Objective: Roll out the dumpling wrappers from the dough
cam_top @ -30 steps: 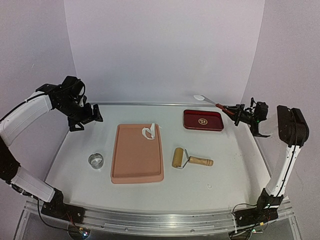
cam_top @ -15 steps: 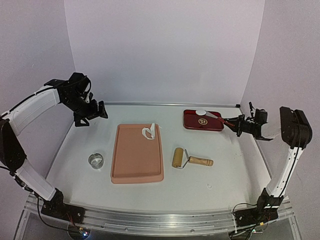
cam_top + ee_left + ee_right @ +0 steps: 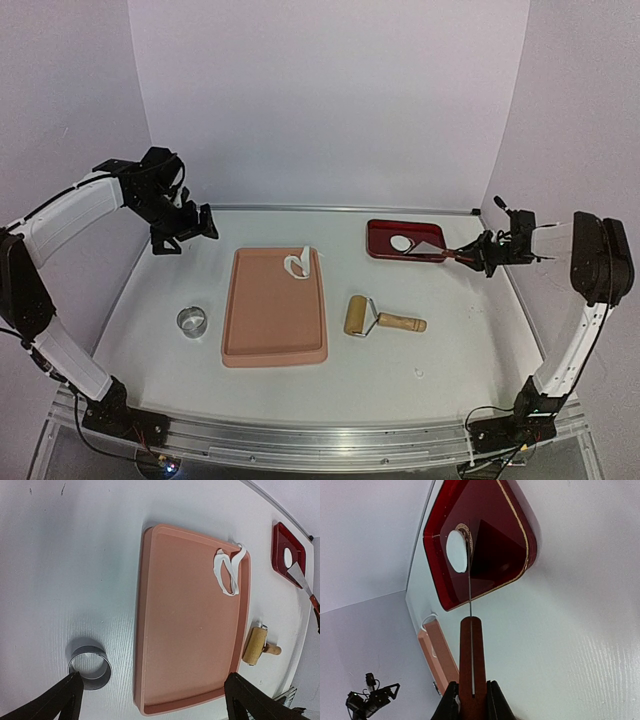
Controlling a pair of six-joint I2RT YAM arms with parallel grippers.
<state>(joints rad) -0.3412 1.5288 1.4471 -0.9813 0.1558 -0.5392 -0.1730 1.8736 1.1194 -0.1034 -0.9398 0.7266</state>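
A round white dumpling wrapper lies in the red tray at the back right; it also shows in the right wrist view. My right gripper is shut on the brown handle of a metal spatula, whose blade reaches over the red tray beside the wrapper. A ragged white dough strip lies at the far right corner of the pink board, also in the left wrist view. My left gripper is open and empty, high at the back left.
A small metal ring stands left of the board, between my left fingers in the wrist view. A wooden rolling pin lies right of the board. White walls close the back and sides.
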